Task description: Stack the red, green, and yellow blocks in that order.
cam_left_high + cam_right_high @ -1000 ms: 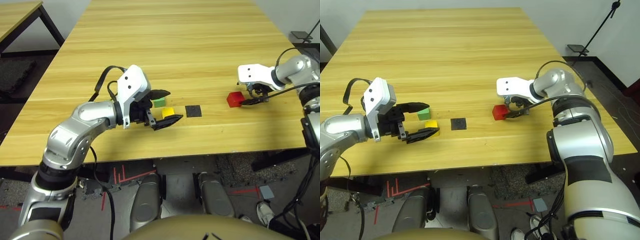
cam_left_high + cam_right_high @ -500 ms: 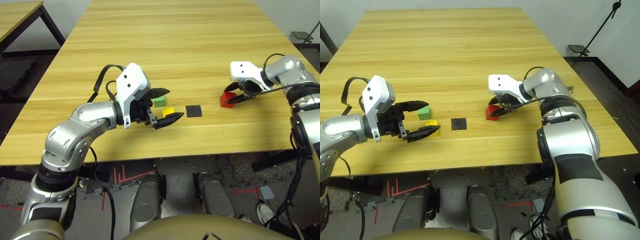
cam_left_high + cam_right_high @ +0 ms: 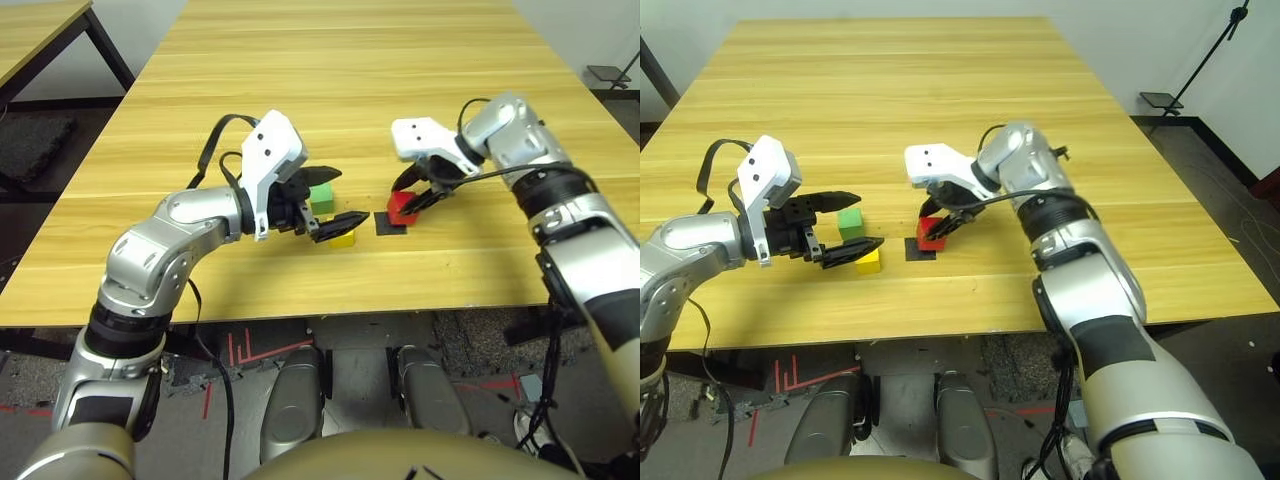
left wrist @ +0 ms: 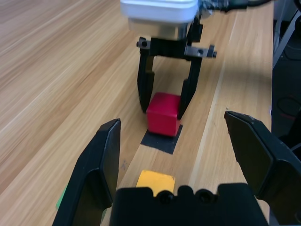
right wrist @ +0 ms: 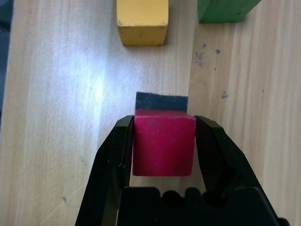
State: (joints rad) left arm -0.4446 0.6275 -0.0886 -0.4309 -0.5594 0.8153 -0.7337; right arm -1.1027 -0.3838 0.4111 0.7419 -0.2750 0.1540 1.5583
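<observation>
- My right hand (image 5: 164, 117) is closed on the red block (image 5: 163, 143), one black finger pressed to each of two opposite sides
- I have the red block at the black square patch (image 3: 920, 255), covering part of it from view; I cannot tell whether the block touches down
- My left hand (image 3: 354, 195) is spread wide open, with nothing in its grip, near the green and yellow blocks
- The yellow block (image 3: 869, 262) sits on the wooden table (image 3: 400, 100), near the patch, partly behind one of my left fingers in the head views
- The green block (image 3: 850, 224) stands on the table near the yellow one, apart from the red
</observation>
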